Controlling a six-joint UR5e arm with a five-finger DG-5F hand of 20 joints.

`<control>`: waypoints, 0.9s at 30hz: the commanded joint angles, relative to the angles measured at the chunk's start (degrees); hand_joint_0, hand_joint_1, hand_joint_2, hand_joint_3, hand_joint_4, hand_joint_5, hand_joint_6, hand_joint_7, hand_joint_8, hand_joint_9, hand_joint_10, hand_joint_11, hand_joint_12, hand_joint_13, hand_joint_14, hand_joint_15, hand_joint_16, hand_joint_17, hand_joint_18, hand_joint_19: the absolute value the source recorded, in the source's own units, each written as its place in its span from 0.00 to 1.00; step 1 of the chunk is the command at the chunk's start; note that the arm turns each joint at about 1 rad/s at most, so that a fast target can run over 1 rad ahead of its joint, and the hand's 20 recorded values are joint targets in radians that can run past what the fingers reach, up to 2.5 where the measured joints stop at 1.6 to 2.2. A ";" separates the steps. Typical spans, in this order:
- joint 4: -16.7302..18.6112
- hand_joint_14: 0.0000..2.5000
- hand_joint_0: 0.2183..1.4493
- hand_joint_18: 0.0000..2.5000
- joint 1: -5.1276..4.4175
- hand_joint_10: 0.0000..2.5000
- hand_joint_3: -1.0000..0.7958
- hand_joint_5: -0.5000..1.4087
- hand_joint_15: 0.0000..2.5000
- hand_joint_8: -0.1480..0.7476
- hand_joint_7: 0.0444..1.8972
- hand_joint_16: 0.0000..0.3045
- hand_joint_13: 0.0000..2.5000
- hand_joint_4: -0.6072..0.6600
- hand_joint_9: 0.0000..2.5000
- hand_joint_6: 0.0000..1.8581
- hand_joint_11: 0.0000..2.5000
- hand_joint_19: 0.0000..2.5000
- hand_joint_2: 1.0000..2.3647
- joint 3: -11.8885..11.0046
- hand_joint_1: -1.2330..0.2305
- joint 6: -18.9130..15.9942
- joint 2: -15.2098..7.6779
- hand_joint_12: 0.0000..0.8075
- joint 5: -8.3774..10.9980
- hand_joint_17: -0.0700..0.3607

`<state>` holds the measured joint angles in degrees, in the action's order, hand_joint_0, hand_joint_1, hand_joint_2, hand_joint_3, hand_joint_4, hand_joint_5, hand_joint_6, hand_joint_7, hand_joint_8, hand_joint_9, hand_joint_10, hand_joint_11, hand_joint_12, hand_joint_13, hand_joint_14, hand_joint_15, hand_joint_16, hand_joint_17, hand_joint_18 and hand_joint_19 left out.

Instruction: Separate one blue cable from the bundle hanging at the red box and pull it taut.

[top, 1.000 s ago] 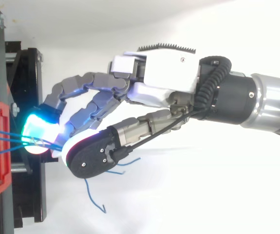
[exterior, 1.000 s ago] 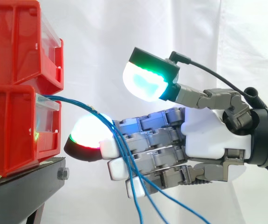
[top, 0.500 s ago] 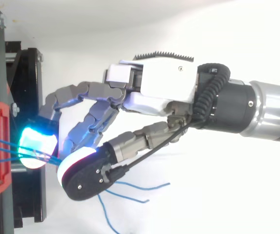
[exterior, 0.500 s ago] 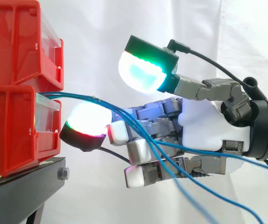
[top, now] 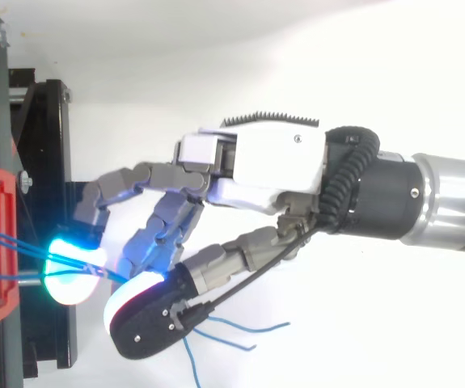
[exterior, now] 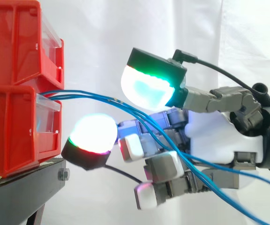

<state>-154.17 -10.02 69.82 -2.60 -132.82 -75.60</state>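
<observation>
**Stand and bins.** Two red bins are stacked at the left edge of the side view, the upper red bin (exterior: 17, 42) directly on the lower red bin (exterior: 12, 131). The lower bin rests on the black stand (exterior: 27, 187), with its front close to the stand's right edge. A clear label holder (exterior: 48, 105) is fitted to the front of the lower bin.

**Cables.** The blue cables (exterior: 78, 96) leave the lower bin at the top of its front, by the clear label holder. They run rightward off the stand's edge in nearly straight lines, dropping slightly. At the hand they fan apart, descend across its front and continue toward the lower right corner of the side view. In the top view the loose cable ends (top: 244, 329) hang in the air below the hand, apart from the stand.

**Hand.** The hand (exterior: 214, 140) is level with the lower bin, just right of the stand and clear of both bins. The cables lie against it. Whether it grips any cable cannot be told, but a single cable can be seen apart from the others.

**Arm.** The arm (top: 442, 202) enters from the right edge, roughly horizontal. The white curtain (exterior: 102, 28) hangs behind.
</observation>
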 commanded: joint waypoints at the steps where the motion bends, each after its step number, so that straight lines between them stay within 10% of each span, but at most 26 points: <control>1: -2.45 0.01 0.40 0.36 -0.53 0.01 0.34 0.19 0.35 0.53 0.50 0.13 0.51 0.70 0.42 0.27 0.29 0.20 0.01 0.05 0.36 -1.53 0.01 0.47 0.10 0.36; 13: -14.23 0.01 0.38 0.37 -0.79 0.01 0.33 0.19 0.39 0.54 0.53 0.13 0.53 0.70 0.44 0.27 0.32 0.21 0.01 0.05 0.38 -3.02 2.47 0.47 -0.78 0.37; 27: -10.36 0.01 0.36 0.37 2.02 0.01 0.33 0.19 0.38 0.53 0.52 0.13 0.53 0.71 0.44 0.27 0.32 0.21 0.01 -0.30 0.39 -0.56 4.58 0.49 -0.87 0.37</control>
<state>-166.93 -8.43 69.62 -3.39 -128.26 -76.35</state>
